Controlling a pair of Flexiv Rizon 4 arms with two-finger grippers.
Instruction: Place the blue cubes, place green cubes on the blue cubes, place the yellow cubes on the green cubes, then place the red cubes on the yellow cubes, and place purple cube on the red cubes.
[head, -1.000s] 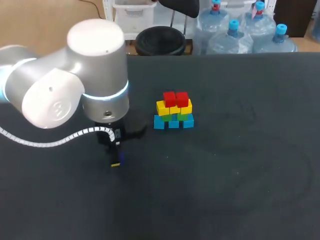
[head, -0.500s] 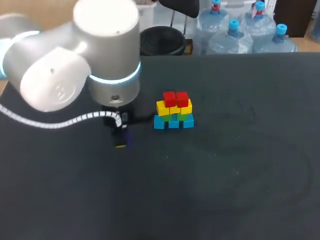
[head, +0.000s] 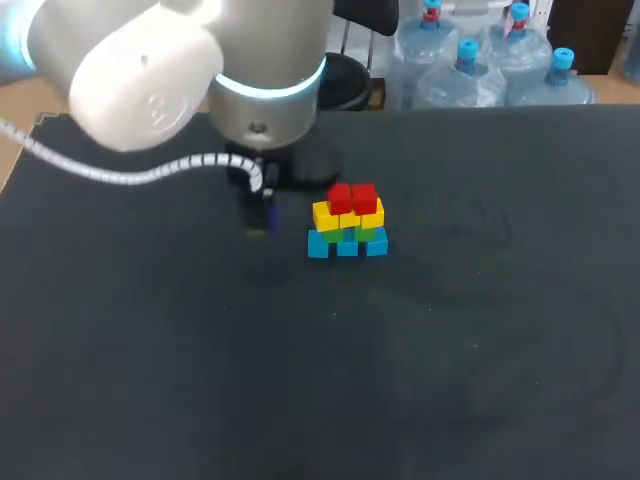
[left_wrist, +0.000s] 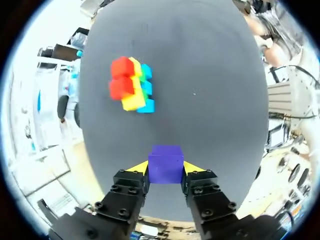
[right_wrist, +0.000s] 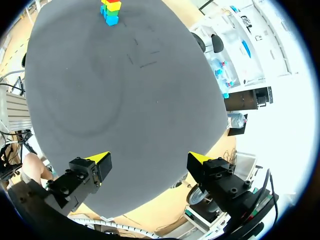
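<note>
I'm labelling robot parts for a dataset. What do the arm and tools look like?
The left arm has silver-white rounded joints, a glowing light-blue ring and a white coiled cable. The left tool and right tool are black, bolted, with yellow tips.

**Head view.** The stack of cubes (head: 347, 222) stands on the table (head: 480, 350) just above and right of the frame's centre. It has a row of three at its base and a pair (head: 351, 196) on top. The left arm (head: 200, 70) enters from the upper left. The left gripper (head: 262, 220) hangs just left of the stack, apart from it.

**Left wrist view.** A single cube (left_wrist: 166, 164) sits between the fingers, touched from both sides, with the stack ahead.

**Right wrist view.** The right gripper (right_wrist: 150, 160) has its fingers spread, and the stack lies far ahead.
</note>
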